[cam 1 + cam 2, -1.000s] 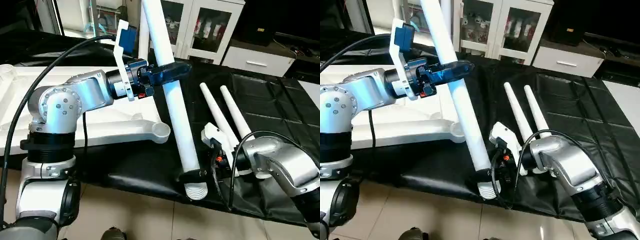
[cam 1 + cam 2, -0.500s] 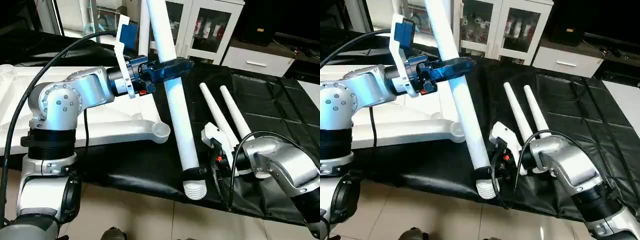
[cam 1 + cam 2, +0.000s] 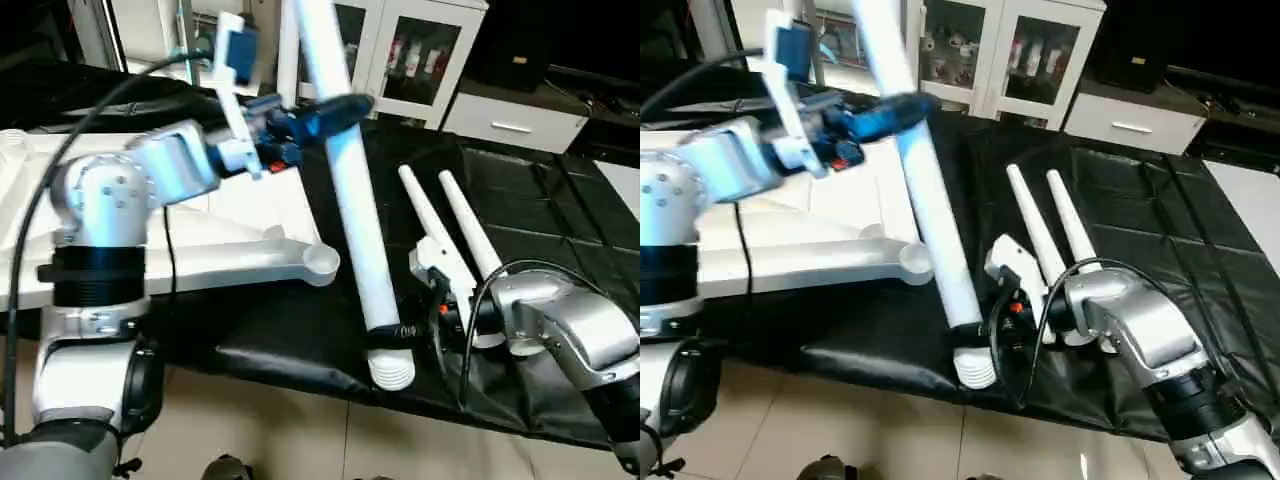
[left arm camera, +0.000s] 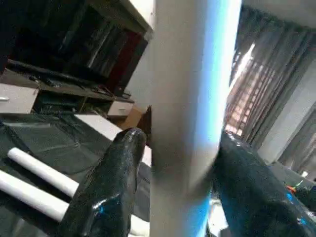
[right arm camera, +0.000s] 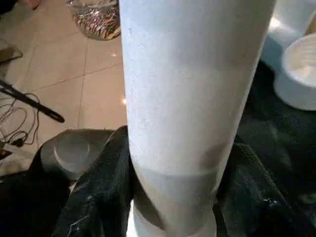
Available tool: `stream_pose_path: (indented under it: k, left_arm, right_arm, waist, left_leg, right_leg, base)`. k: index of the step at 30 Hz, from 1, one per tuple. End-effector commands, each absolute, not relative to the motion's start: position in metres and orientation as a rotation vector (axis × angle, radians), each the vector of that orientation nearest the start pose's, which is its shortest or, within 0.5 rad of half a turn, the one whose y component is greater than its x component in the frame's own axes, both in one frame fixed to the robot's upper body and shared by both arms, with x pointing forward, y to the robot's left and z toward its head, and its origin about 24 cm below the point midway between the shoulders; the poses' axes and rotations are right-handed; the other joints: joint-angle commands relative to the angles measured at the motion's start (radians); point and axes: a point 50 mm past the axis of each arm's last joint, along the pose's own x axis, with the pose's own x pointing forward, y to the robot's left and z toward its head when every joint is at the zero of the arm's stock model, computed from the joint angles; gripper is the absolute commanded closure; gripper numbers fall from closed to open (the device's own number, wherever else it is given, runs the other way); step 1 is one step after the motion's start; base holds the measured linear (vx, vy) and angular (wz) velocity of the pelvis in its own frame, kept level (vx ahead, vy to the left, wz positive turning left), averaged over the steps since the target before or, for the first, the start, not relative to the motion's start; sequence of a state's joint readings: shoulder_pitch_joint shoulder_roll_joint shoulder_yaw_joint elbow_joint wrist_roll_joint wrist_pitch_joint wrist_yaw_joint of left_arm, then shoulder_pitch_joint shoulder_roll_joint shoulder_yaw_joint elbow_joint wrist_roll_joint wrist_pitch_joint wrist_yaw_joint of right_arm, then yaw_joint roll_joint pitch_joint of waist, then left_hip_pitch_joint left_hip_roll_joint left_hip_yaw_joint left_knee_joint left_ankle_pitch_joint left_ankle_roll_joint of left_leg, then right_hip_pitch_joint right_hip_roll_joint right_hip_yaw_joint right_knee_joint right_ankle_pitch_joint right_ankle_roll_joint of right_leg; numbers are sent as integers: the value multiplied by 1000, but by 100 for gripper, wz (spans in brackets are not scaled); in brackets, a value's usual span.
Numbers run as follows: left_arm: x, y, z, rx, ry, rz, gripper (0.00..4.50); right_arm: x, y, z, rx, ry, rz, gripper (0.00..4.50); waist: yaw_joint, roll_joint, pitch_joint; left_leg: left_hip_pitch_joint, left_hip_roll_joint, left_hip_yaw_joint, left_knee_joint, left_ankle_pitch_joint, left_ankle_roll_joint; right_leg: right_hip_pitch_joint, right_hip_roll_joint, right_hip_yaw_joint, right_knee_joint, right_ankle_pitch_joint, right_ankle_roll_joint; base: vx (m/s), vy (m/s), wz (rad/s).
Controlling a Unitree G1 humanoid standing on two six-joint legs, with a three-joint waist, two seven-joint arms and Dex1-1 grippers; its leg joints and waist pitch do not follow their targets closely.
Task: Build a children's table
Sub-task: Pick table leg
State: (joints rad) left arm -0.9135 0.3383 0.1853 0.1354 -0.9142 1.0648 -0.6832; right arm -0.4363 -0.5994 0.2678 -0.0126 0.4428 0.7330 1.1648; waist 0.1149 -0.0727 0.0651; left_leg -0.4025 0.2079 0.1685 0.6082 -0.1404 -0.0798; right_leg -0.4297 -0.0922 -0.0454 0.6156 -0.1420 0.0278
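White plastic leg (image 3: 352, 205), long and tapered, slants across the middle of the scene with its ribbed threaded end (image 3: 392, 370) low and near, just over the near edge of the black sheet (image 3: 560, 190), and its far end rising out of view. The right gripper (image 3: 385, 335) grasps it just above that ribbed end, one finger on each side in the right wrist view. The left gripper (image 3: 330, 112) straddles the leg higher up; in the left wrist view its fingers (image 4: 106, 187) flank the tube, though I cannot tell whether they press it or stand slightly off. The white table top (image 3: 240, 250) lies underside up to the left, a round corner socket (image 3: 322, 263) just beside the leg. Two more legs (image 3: 455, 235) lie side by side on the sheet to the right. To do this well, I would keep the low grip firm, swing the ribbed end over the socket, line the leg's axis square to it, then twist in.
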Motion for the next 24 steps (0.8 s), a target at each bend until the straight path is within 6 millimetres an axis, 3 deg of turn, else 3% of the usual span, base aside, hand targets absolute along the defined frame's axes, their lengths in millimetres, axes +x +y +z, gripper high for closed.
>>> stream_pose_path:
  k: [1,6,7,8,9,10,11,13,16,18,20,22,24]
  left_arm:
    - [326,117,247,-495,131,-1243,160]
    - [326,119,246,-506,145,-1239,122]
    - [326,120,245,-506,147,-1235,113]
    - [326,122,243,-500,147,-1217,113]
    - [326,124,242,-499,146,-1199,93]
    - [326,131,234,-461,119,-1127,85]
    - [326,131,234,-461,119,-1127,79]
    - [325,138,218,-300,99,-965,60]
    - [318,143,192,-206,154,-791,47]
    - [316,145,187,-192,161,-739,47]
    - [315,156,176,-120,74,-513,47]
    - [315,166,169,-48,9,-344,47]
    - [313,169,162,13,-8,-297,47]
  right_arm:
    - [277,-151,114,-34,476,1349,264]
    - [280,-158,125,-25,414,1306,264]
    - [281,-160,128,-23,398,1291,264]
    - [285,-165,131,-23,369,1242,264]
    - [288,-168,133,-25,351,1203,264]
    - [298,-179,138,-39,288,1047,264]
    - [298,-179,138,-39,288,1047,264]
    - [307,-188,143,-17,203,846,264]
    - [301,-180,146,49,134,713,264]
    - [298,-178,145,64,121,676,264]
    - [292,-176,141,96,76,534,264]
    - [288,-177,136,99,65,425,264]
    - [287,-176,132,102,57,385,264]
  waist:
    - [2,19,-76]
    - [4,20,-77]
    - [6,30,-77]
    - [5,31,-77]
    - [4,29,-76]
    - [3,26,-76]
    - [2,22,-76]
    - [-3,25,-75]
    - [-7,28,-79]
    - [-9,26,-80]
    - [-8,28,-78]
    - [-10,30,-81]
    - [-13,33,-78]
  left_leg:
    - [34,6,-4,-77,-440,-65]
    - [34,6,-3,-78,-431,-64]
    - [36,6,-4,-78,-433,-66]
    - [34,6,-4,-79,-437,-67]
    - [34,5,-3,-78,-439,-68]
    - [33,4,-3,-78,-436,-69]
    - [33,4,-2,-78,-432,-68]
    - [30,8,-4,-82,-420,-78]
    - [35,7,-2,-82,-410,-78]
    - [36,6,-2,-82,-411,-76]
    - [34,11,-3,-87,-399,-75]
    - [35,8,-2,-86,-403,-81]
    - [34,6,-5,-91,-426,-84]
  right_leg:
    - [43,-28,13,-81,-396,-156]
    - [44,-27,13,-78,-368,-169]
    - [44,-28,13,-77,-365,-171]
    - [45,-27,13,-77,-362,-172]
    - [45,-28,13,-79,-363,-173]
    - [45,-29,12,-79,-372,-171]
    - [44,-29,12,-82,-384,-167]
    - [44,-33,13,-83,-407,-150]
    - [41,-27,14,-82,-415,-123]
    - [39,-25,13,-83,-414,-118]
    - [37,-24,16,-84,-382,-113]
    - [37,-22,15,-88,-394,-85]
    - [36,-19,14,-92,-425,-57]
  base:
    - [0,0,0]
    - [0,0,0]
    - [0,0,0]
    - [0,0,0]
    - [0,0,0]
    - [0,0,0]
    - [0,0,0]
    - [0,0,0]
    - [0,0,0]
    - [0,0,0]
    - [0,0,0]
    - [0,0,0]
    - [0,0,0]
